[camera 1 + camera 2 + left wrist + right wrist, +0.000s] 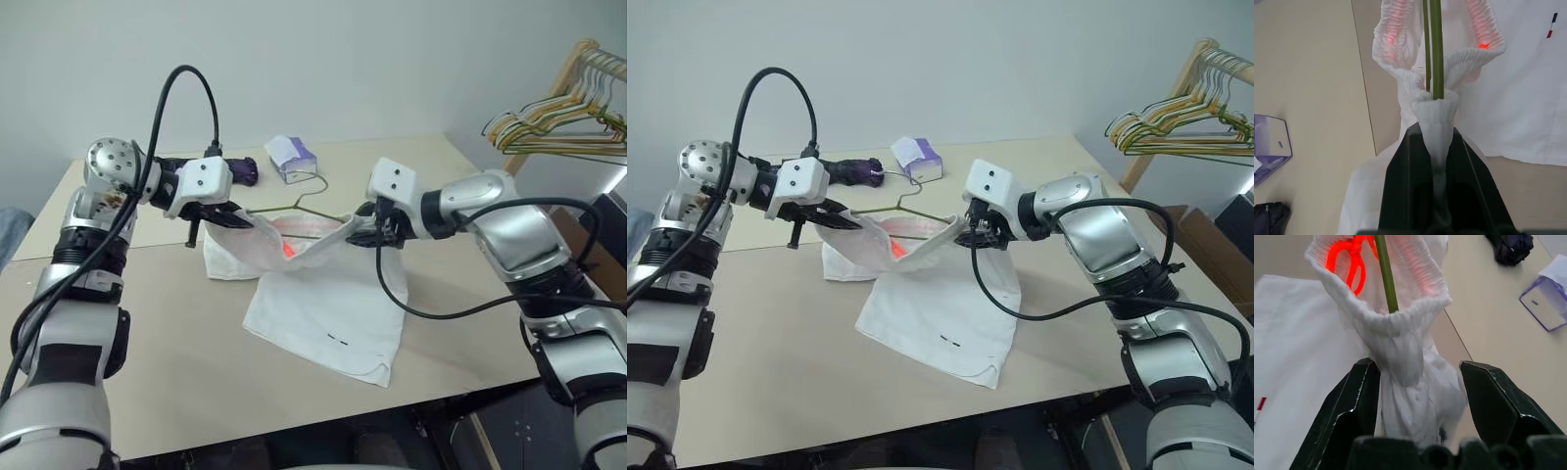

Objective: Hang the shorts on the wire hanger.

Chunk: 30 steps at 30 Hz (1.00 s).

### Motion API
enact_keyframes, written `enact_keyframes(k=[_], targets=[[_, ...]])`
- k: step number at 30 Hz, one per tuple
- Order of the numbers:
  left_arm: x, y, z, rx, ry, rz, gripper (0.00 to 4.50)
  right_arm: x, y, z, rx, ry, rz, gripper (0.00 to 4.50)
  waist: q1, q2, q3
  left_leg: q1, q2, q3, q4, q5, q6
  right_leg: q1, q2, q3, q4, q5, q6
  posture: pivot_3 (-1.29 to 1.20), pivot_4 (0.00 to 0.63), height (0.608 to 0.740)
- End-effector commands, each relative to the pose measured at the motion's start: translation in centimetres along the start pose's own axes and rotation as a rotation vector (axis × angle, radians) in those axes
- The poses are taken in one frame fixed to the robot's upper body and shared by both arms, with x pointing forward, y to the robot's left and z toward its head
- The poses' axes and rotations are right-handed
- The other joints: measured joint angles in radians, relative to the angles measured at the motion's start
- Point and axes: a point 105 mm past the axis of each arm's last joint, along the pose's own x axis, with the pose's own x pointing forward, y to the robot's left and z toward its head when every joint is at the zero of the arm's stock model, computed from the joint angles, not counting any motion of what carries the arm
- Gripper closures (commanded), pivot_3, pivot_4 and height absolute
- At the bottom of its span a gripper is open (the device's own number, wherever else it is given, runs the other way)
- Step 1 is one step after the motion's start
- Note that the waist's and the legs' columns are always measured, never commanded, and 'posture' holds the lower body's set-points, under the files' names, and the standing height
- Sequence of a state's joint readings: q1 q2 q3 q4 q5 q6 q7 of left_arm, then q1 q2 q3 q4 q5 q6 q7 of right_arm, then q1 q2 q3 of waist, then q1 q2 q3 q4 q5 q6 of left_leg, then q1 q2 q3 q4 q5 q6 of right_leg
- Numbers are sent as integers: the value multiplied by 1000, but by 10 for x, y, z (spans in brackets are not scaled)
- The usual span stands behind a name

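Observation:
The white shorts lie spread on the table with their waistband lifted and stretched between my two grippers. Through that waistband runs the thin green wire hanger, whose hook points toward the back of the table. My left gripper is shut on one bunched end of the waistband, right beside the hanger wire. At the other end, my right gripper is open, its fingers standing on either side of the gathered cloth. The green wire goes down into the waistband just beyond.
A white-and-purple tissue box and a dark purple object sit at the back of the table. A bunch of coloured hangers hangs on a wooden rack at the far right. A black cable droops from my right wrist over the shorts.

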<state>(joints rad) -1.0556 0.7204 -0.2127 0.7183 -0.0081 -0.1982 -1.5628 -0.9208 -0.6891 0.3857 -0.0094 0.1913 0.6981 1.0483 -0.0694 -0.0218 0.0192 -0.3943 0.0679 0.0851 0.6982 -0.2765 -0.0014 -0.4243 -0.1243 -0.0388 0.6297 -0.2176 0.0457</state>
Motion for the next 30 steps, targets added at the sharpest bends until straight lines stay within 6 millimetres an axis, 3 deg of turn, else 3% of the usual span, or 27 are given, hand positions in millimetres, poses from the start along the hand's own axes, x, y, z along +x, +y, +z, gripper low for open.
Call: enact_keyframes(k=[1,7,9,16,23,27,30], targets=[[-14,10,12,41,-32,74,4500,-8,-7,11,-4,-24,-15,2635,0,0,0,0,0,0,0,0,0,0,0,0,0,0,0,-24,0,740],[-17,14,10,57,-47,123,4500,-8,-10,2,8,2,-24,4483,0,0,0,0,0,0,0,0,0,0,0,0,0,0,0,-23,0,740],[-14,16,9,60,-68,153,4500,-8,-9,2,7,-2,-25,4483,0,0,0,0,0,0,0,0,0,0,0,0,0,0,0,-29,0,740],[-10,32,13,-11,-137,256,2363,-12,-13,-2,58,-4,-69,4500,1,0,0,0,0,0,0,0,0,0,0,0,0,0,0,-45,0,740],[-31,51,18,5,-196,434,40,-40,-12,-29,199,30,-178,4500,1,0,0,0,0,0,0,0,0,0,0,-1,0,0,0,-86,0,740],[-48,67,25,-45,-278,602,40,-66,-12,-50,334,84,-317,4500,-2,0,0,0,0,0,0,0,0,0,0,-1,-1,0,0,-117,0,740],[-46,58,30,-83,-372,598,40,-94,-14,-71,497,137,-490,4500,-4,0,0,0,0,0,1,0,0,1,0,0,-1,0,0,-135,0,740]])
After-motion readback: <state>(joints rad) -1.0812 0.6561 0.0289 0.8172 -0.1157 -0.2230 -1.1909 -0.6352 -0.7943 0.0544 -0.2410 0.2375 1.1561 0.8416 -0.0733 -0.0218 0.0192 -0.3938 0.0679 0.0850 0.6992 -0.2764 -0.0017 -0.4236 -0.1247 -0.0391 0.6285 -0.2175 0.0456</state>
